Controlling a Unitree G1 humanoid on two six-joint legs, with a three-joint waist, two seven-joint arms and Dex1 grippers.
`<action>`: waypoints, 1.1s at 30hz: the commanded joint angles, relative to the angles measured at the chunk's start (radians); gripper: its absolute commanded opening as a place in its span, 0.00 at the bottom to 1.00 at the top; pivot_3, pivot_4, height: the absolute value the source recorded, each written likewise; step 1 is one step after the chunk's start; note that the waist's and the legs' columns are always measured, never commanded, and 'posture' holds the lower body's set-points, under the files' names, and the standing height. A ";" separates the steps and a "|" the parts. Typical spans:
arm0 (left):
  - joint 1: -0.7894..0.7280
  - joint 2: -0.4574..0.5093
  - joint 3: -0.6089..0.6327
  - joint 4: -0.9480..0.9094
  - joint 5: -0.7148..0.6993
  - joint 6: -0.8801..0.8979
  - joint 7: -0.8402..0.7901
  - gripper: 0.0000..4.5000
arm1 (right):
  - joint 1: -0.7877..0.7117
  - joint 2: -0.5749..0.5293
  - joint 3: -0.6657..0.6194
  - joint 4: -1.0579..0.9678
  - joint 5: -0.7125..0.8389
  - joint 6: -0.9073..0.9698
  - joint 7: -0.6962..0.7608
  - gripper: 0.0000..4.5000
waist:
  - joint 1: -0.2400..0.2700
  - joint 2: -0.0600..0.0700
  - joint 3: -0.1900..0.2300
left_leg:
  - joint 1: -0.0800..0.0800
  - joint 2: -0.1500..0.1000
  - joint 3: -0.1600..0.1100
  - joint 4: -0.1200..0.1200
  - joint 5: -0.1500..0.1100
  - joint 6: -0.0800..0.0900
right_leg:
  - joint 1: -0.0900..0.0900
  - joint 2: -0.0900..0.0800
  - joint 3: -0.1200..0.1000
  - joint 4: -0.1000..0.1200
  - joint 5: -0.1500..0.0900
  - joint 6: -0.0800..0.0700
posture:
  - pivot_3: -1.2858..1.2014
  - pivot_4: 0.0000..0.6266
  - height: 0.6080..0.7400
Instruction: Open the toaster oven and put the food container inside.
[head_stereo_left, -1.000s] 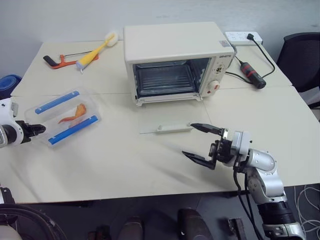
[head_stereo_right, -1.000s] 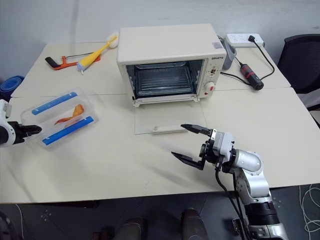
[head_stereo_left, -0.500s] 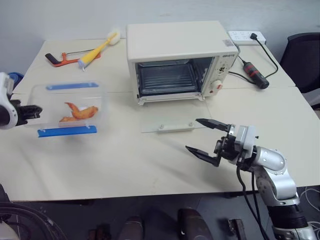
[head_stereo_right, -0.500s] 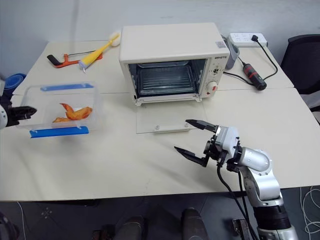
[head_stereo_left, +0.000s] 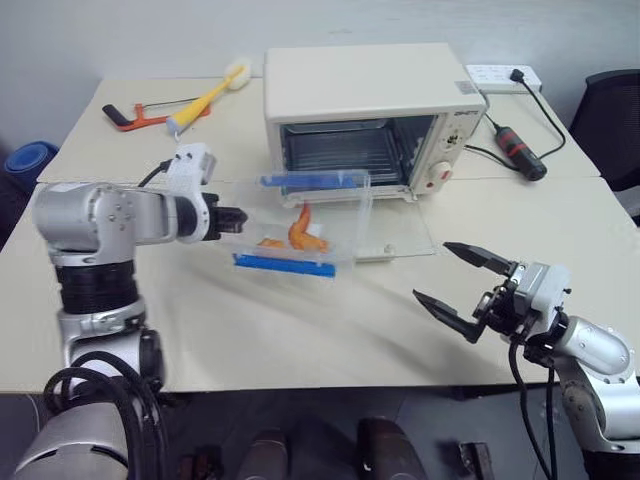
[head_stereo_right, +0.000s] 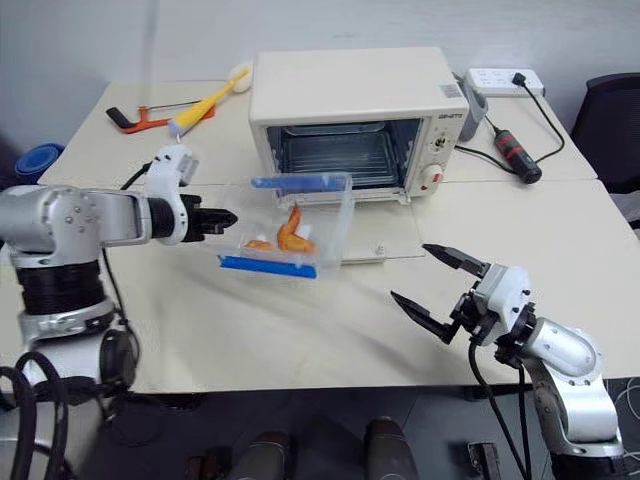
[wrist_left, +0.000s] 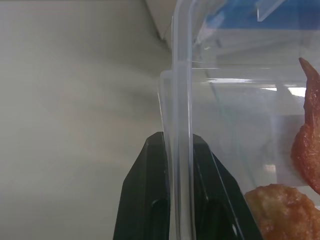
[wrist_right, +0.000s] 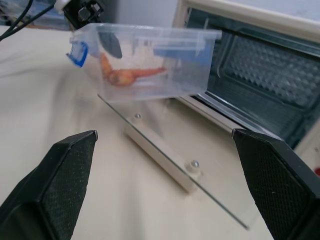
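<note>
Faintly, dark lettering on toaster oven (head_stereo_left: 360, 110) panel corner, unreadable.

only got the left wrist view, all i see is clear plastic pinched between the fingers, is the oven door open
Observer: Yes. The boxy cream-white toaster oven has its glass door lying flat open on the table.
Operator: where's the box relative to it
Observer: The clear plastic food container with blue clips is held tipped in the air by the left gripper, in front of the opening and over the door. It's not inside yet.
Operator: right arm in the way
Observer: No. The right gripper has its fingers wide open, and it's nearer the robot, apart from the door.
</note>
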 joint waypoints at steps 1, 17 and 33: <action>-0.035 -0.073 0.066 -0.058 0.000 -0.008 0.102 0.02 | 0.015 -0.004 -0.032 -0.065 -0.003 -0.012 -0.032 1.00 | -0.004 0.000 0.000 | 0.000 0.000 0.001 0.000 0.000 0.000 | 0.000 0.000 0.000 0.000 0.000 0.000 | 0.52 0.24 1.00; -0.054 -0.274 0.041 -0.035 0.050 -0.008 0.294 0.34 | 0.076 0.041 -0.027 -0.119 -0.005 -0.035 -0.119 1.00 | 0.029 0.000 0.000 | 0.000 -0.001 0.001 0.002 0.000 0.000 | 0.001 -0.001 0.003 0.000 0.000 0.001 | 0.52 0.24 1.00; -0.043 -0.066 0.128 0.011 -0.087 -0.163 -0.103 0.86 | 0.059 -0.025 -0.099 -0.155 0.124 0.107 -0.122 1.00 | 0.016 0.000 0.000 | 0.002 -0.001 0.002 0.000 0.000 0.000 | 0.001 0.000 0.003 0.000 0.001 0.001 | 0.52 0.24 1.00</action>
